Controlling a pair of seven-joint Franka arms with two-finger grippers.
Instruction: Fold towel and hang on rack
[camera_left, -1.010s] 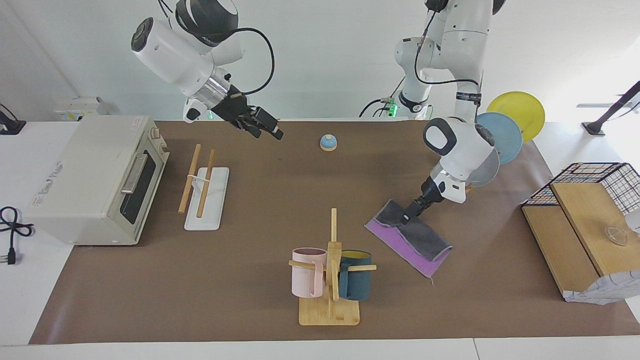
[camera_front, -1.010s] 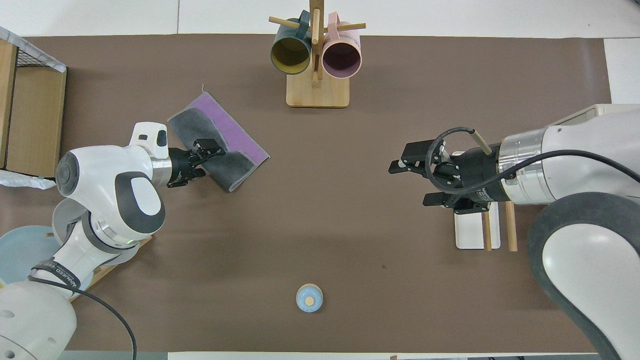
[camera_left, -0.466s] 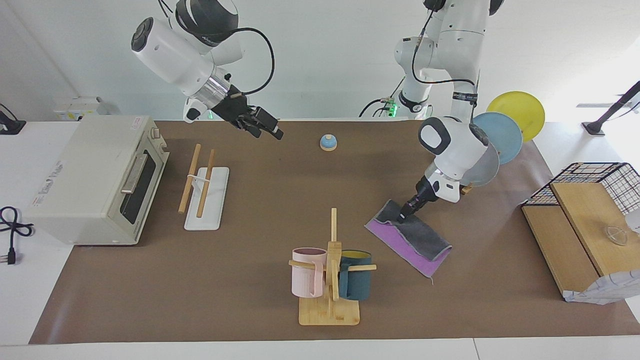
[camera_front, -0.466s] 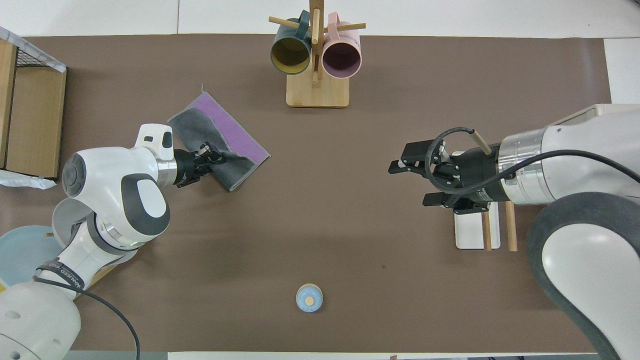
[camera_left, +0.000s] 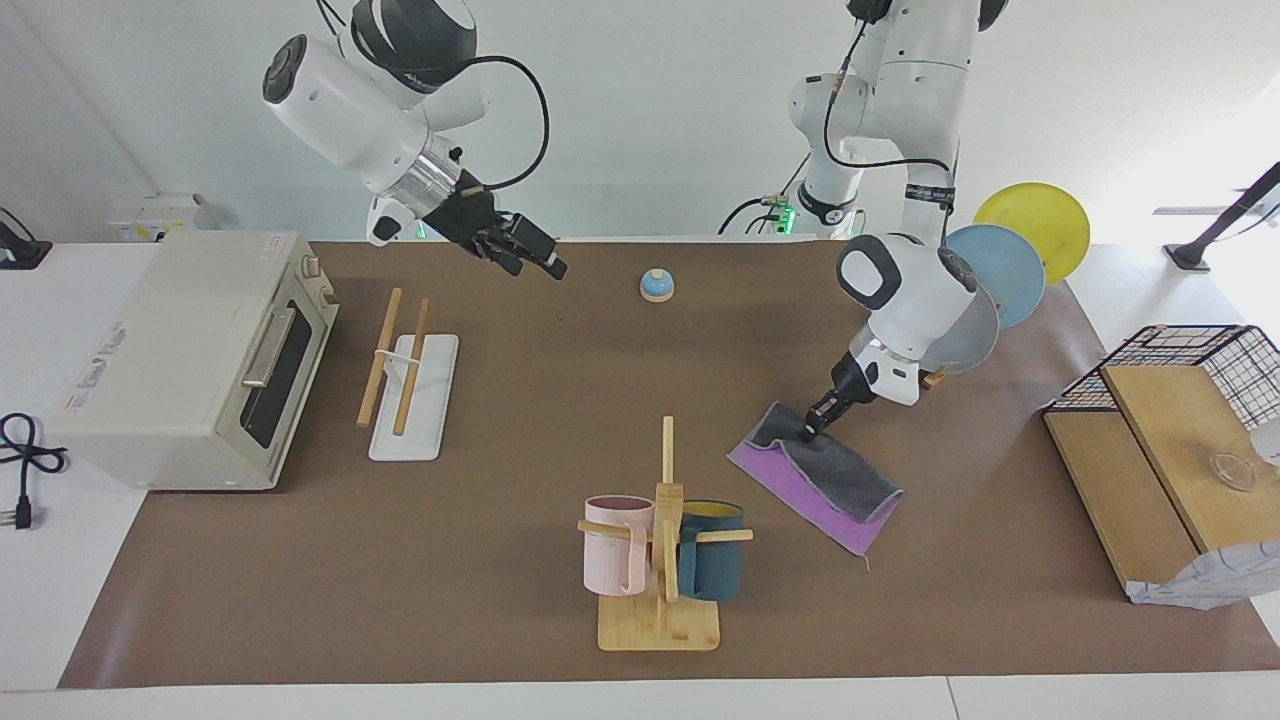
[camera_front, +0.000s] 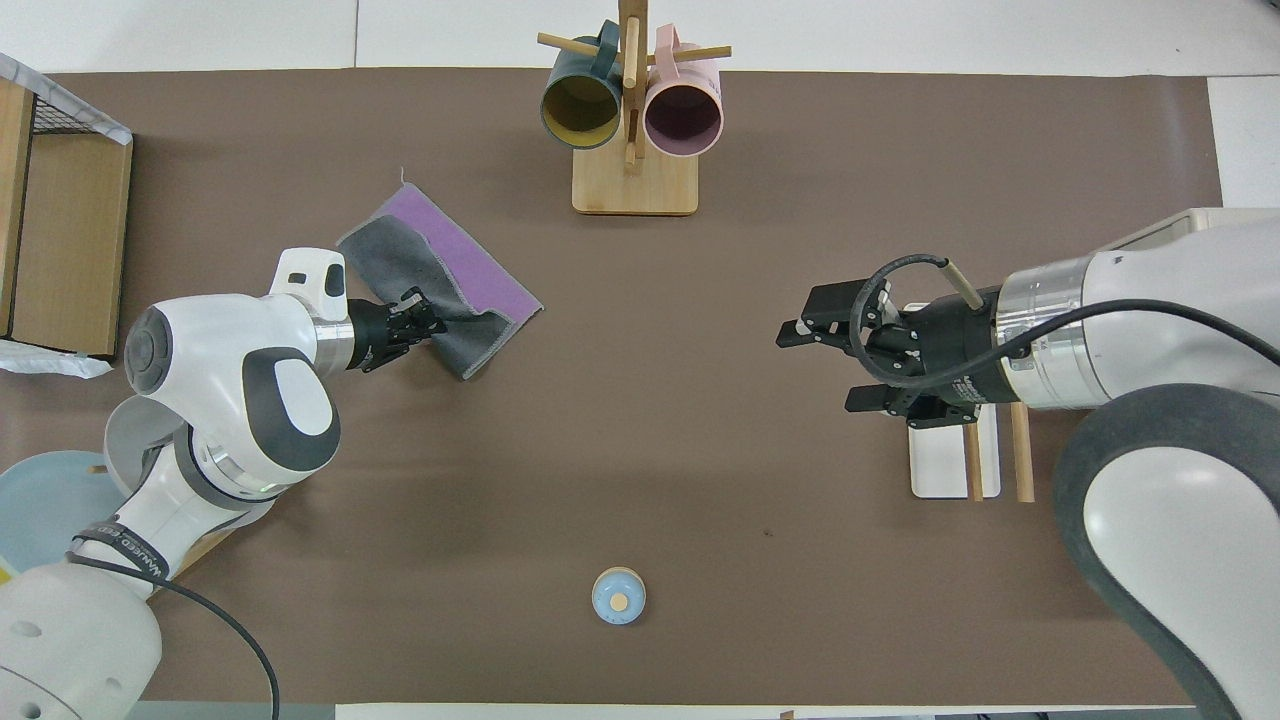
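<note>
The towel lies on the brown mat toward the left arm's end, grey face folded over purple, with a purple strip showing; it also shows in the overhead view. My left gripper is down at the towel's edge nearest the robots, shut on the grey layer, which bunches up there. The rack, two wooden rods on a white base, stands toward the right arm's end; in the overhead view the rack is partly hidden by my right arm. My right gripper waits open in the air over the mat beside the rack.
A bamboo mug tree with a pink and a dark mug stands farther from the robots than the towel. A toaster oven sits beside the rack. A blue bell is near the robots. Plates and a wire basket stand at the left arm's end.
My left gripper has slid along the towel to its edge and closed on the grey layer, which now puckers upward. The right arm has not moved.
</note>
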